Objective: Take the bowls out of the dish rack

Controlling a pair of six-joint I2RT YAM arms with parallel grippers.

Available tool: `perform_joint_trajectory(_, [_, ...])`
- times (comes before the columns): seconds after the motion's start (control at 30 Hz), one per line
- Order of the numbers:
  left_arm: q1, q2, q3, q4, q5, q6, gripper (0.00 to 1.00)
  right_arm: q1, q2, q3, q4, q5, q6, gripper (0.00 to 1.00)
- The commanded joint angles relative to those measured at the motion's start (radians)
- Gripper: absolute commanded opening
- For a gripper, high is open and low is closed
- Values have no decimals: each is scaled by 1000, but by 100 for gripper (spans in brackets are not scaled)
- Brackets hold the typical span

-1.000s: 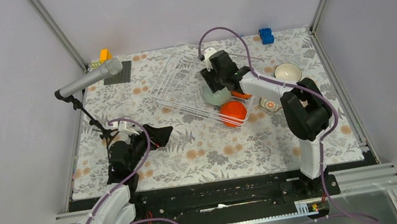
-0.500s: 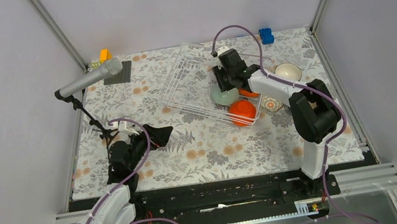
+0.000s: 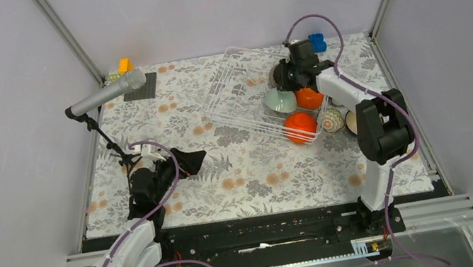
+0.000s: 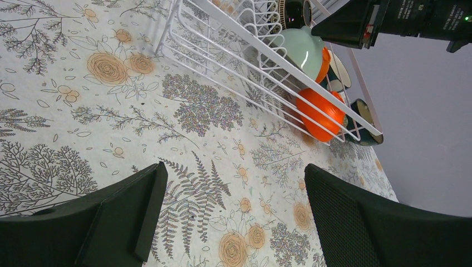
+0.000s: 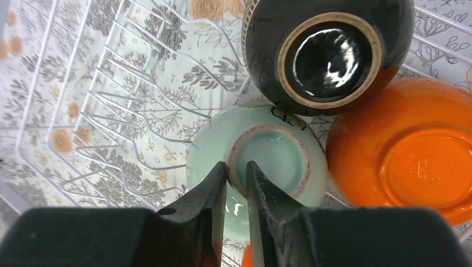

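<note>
Dish rack (image 3: 234, 91) has slid right & back in 1 s. Your right gripper (image 5: 236, 178) pinches the mint bowl (image 5: 267, 156) by its foot ring, inside the rack. Risk: rack drags along again, or the touching brown bowl (image 5: 328, 55) & orange bowl (image 5: 401, 167) topple. Table (image 3: 240, 176) edge is near on the right, so lift straight up and carry left, where there's open room. Left gripper (image 4: 234, 217) is spread, idle.

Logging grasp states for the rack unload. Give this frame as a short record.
right fingers: shut on mint bowl's foot ring
left fingers: open, empty, above cloth
mint bowl: upside down in rack
also in rack: dark bowl, orange bowl, second orange bowl
outside rack: patterned bowl and cream bowl, by its right side
</note>
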Motion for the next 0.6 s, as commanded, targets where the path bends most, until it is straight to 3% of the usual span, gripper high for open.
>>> perform_joint_trajectory(0.0, [-1, 2, -1, 44, 8, 1, 99, -108, 54, 27, -66, -45, 79, 24])
perform_joint_trajectory(0.23, [-4, 25, 4, 75, 35, -9, 99, -180, 109, 24, -47, -126, 126, 20])
perform_joint_trajectory(0.4, [-76, 35, 90, 78, 22, -135, 98, -199, 129, 30, -33, -154, 125, 19])
perform_joint_trajectory(0.47, [-157, 51, 154, 46, -55, -147, 99, -198, 129, 33, -32, -182, 114, 22])
perform_joint_trajectory(0.57, [-265, 124, 267, -11, -163, -137, 99, -190, 105, 18, -31, -244, 77, 35])
